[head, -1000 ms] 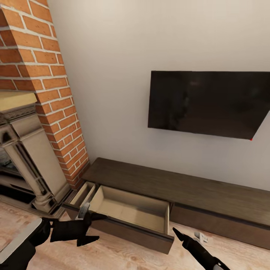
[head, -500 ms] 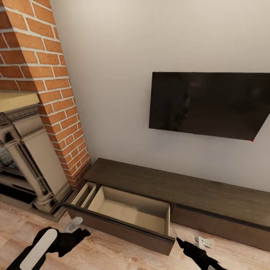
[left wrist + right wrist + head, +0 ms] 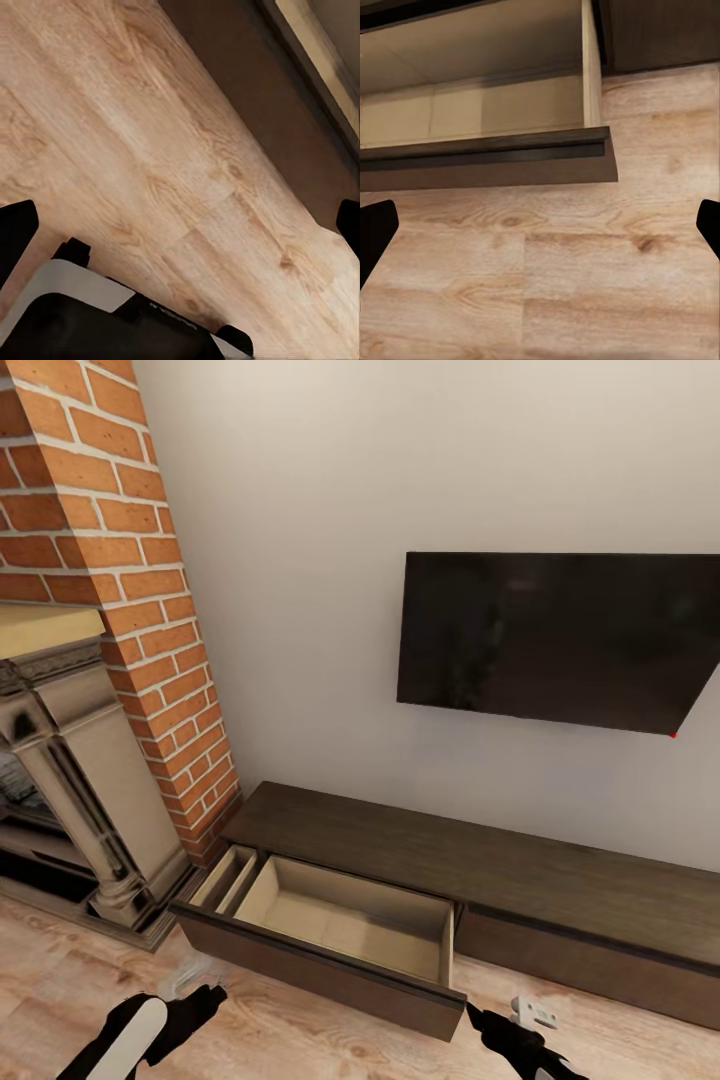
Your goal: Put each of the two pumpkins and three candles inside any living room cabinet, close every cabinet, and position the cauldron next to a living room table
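The long, low, dark-brown cabinet [image 3: 520, 880] runs along the wall under the TV. Its left drawer [image 3: 340, 920] is pulled out, and its beige inside [image 3: 472, 112] holds nothing. My left gripper [image 3: 200, 1000] hovers over the wood floor in front of the drawer's left corner, open and empty [image 3: 180, 225]. Just off the drawer's right front corner, my right gripper [image 3: 480, 1022] is also open and empty [image 3: 540, 229] and faces the drawer front. The pumpkins, candles, cauldron and table are out of view.
A brick chimney [image 3: 110, 560] and a stone fireplace surround [image 3: 80, 780] stand left of the cabinet. A black TV [image 3: 550, 640] hangs on the wall above it.
My left arm has drawn back from the drawer's front edge, down and to the left. The right gripper has dropped slightly lower. The drawer stays open.
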